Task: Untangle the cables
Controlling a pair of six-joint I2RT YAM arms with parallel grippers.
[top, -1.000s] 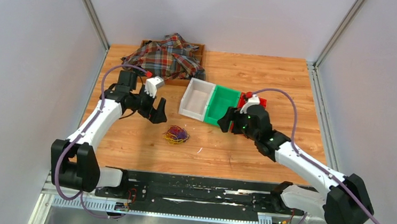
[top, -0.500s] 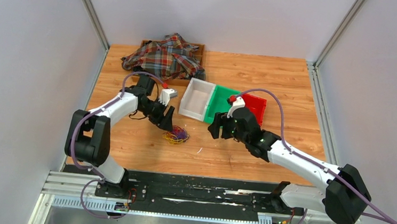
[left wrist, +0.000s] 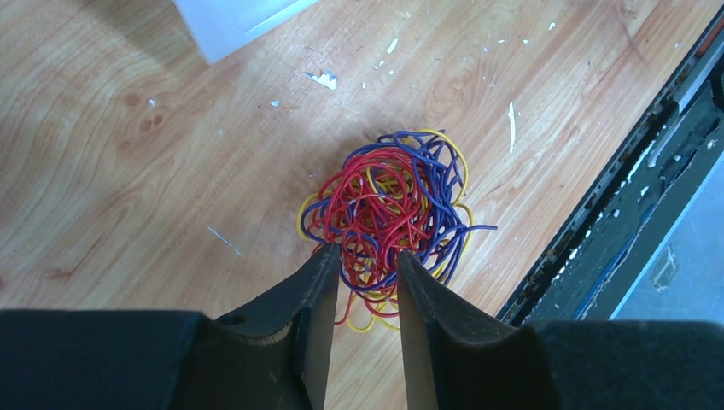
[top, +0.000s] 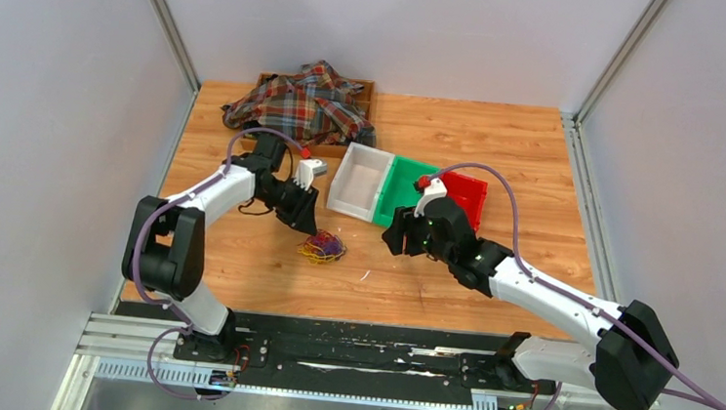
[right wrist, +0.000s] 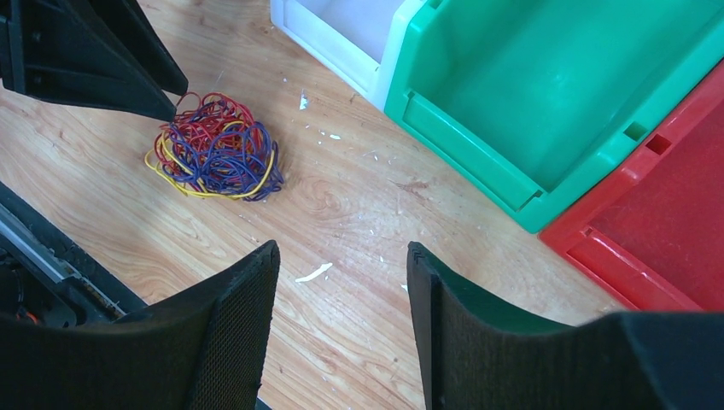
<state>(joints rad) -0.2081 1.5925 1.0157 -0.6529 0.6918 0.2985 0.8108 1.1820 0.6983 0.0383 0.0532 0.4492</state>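
Observation:
The cables [top: 321,248] are a fist-sized tangle of thin red, blue-purple and yellow loops lying on the wooden table. In the left wrist view the cables [left wrist: 388,205] sit just beyond my left gripper [left wrist: 367,252]. Its jaws stand narrowly apart, and a few near loops lie between the tips. From above, the left gripper [top: 307,222] reaches the tangle's upper-left edge. My right gripper [top: 394,239] hovers to the right of the tangle, open over bare wood. Its wrist view shows the cables [right wrist: 218,147] well to the left of the right gripper [right wrist: 341,248].
A white bin [top: 346,189], a green bin [top: 386,203] and a red bin [top: 478,187] stand in a row behind the right gripper. A plaid cloth [top: 303,102] lies over a wooden tray at the back left. The black rail runs along the near edge.
My left gripper swung right and down to the tangle, and its jaws narrowed a lot. The right gripper moved left toward the tangle and closed a little.

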